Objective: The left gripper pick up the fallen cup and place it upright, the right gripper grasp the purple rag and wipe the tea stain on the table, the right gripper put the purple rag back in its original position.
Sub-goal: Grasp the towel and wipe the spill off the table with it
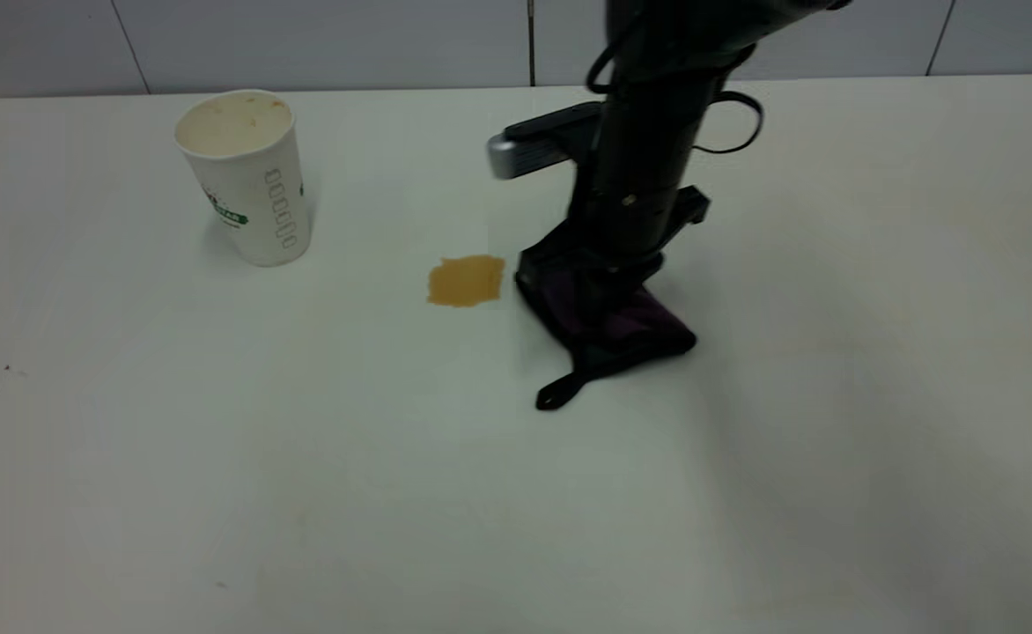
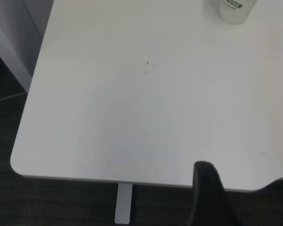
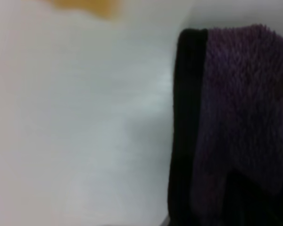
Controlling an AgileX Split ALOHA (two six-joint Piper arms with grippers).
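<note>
1. My right gripper presses down on the purple rag, fingers seemingly clenched on it.
2. The tea stain lies just beside the rag, toward the upright cup.
3. My left gripper is parked off the surface's edge; its grip I cannot tell.

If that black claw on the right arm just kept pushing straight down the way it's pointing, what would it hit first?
The right gripper points straight down and is already on the purple rag, so the rag comes first, with the table right beneath. The tea stain lies just beside the rag, not under it, as far as these views show.
</note>
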